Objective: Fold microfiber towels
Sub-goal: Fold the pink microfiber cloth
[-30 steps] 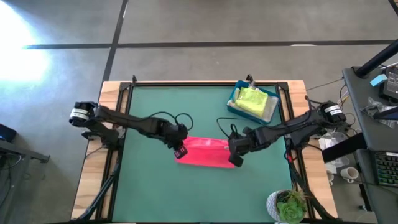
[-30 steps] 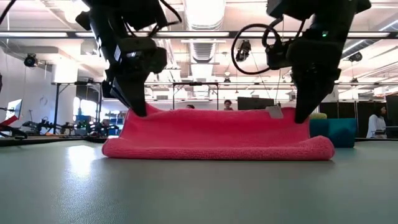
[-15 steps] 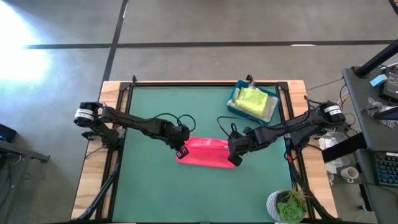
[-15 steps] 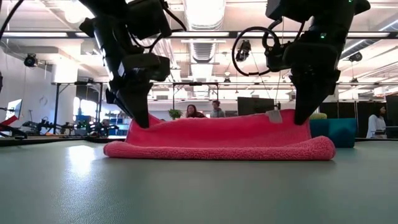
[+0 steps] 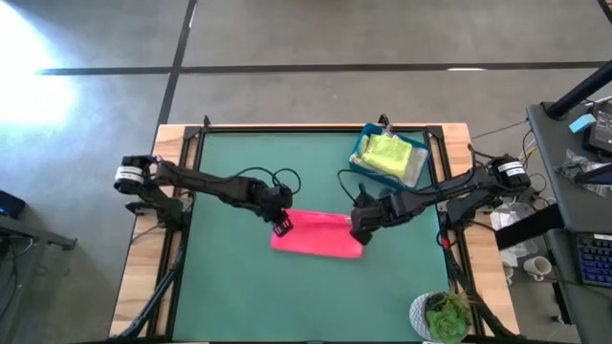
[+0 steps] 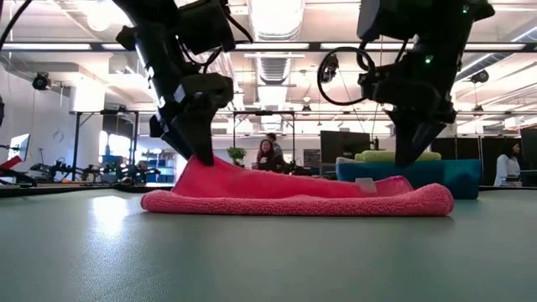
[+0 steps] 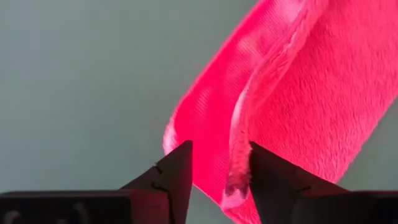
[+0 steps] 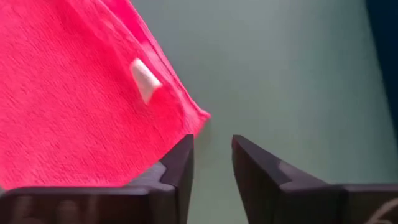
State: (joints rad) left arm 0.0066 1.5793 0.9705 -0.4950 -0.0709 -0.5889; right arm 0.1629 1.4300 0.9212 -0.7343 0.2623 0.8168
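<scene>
**Pink towel half-folded, 1 corner let go**

The hot pink microfiber towel (image 5: 317, 233) lies folded on the green desk (image 5: 239, 287) between both arms. The left gripper (image 7: 217, 180) is letting go of the towel's left corner, lifted slightly — its fingers are opening around the cloth edge. The right gripper (image 8: 211, 155) hovers just above the right corner, fingers slightly apart and holding nothing; the white tag (image 8: 144, 79) lies flat beside it.

This looks like the end of 1 fold. Next, the left gripper likely needs to move clear so the layer settles flat.

The blue rectangular bin (image 5: 360, 160), at the desk's far right, holds a lime green towel (image 5: 388, 153) — folded, with other cloth beneath it.
</scene>
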